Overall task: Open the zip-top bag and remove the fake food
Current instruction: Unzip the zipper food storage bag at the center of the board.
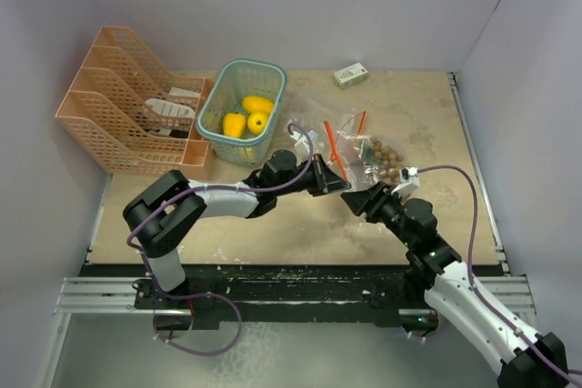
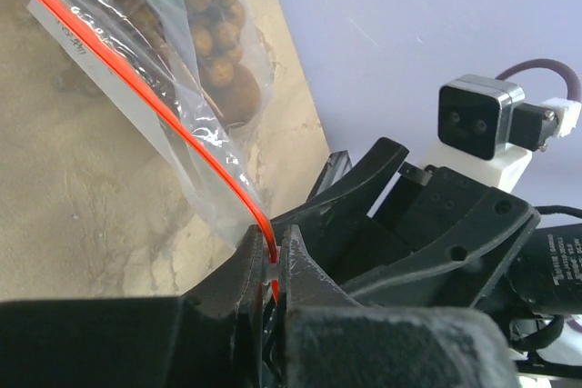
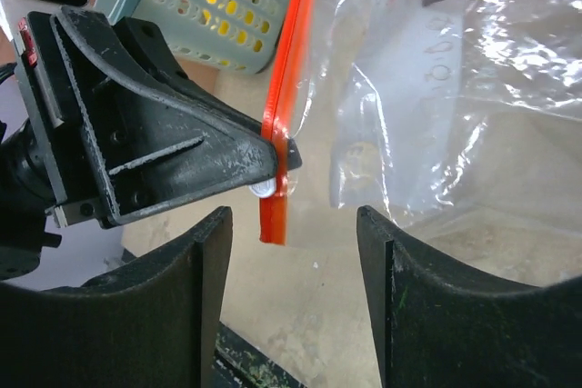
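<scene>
I see three yellow fruits [image 1: 257, 104] lying in the teal basket [image 1: 255, 64] toward the tabletop's far-left corner. Mid-tabletop, my left gripper [image 1: 338, 181] is pinched tight on the red seal strip [image 2: 136, 88] of the zip-top bag [image 1: 356, 138], which holds the grape cluster [image 1: 386, 161] and what may be other pieces. My right gripper [image 1: 359, 199] stands spread just beside that strip.

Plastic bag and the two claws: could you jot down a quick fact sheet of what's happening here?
Bag: clear, brown grapes inside
Left gripper: shut on the bag's orange zip strip
Right gripper: open, close to that strip, holding nothing
Basket: yellow fruits inside
</scene>
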Robot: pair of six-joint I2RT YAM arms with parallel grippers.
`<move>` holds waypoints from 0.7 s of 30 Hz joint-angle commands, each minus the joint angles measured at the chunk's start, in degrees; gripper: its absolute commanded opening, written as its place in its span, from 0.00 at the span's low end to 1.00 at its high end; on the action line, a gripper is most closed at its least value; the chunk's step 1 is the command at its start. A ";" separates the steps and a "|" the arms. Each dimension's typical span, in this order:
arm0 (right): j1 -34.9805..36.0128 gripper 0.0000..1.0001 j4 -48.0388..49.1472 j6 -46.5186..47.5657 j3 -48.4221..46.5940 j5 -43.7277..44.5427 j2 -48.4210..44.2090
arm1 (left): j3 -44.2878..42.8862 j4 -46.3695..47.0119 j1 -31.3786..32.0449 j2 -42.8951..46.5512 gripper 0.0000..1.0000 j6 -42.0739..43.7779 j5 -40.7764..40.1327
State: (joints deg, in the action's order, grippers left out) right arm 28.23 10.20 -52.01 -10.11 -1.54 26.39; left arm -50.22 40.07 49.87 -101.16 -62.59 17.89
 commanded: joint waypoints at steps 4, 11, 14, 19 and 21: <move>0.24 0.47 17.97 -2.78 1.57 -8.07 6.95 | 1.81 7.06 -0.29 1.91 0.00 -2.88 1.98; 0.25 0.12 14.84 -1.95 1.10 -7.02 4.71 | 2.82 8.81 -0.66 1.25 0.00 -4.01 1.52; 0.25 0.03 10.97 -0.51 0.22 -5.72 3.09 | 2.76 9.23 -0.71 1.05 0.00 -4.23 1.71; 0.24 0.00 8.05 0.46 0.32 -5.14 1.35 | 2.85 9.23 -0.84 1.00 0.00 -4.39 1.71; 0.25 0.00 7.04 0.69 0.35 -5.33 0.47 | 2.66 9.20 -1.03 0.97 0.00 -4.45 1.66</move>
State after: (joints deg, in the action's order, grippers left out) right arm 28.25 18.65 -53.06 -7.94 -7.20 28.56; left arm -47.35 46.11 49.54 -101.14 -66.87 19.59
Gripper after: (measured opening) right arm 0.012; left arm 0.044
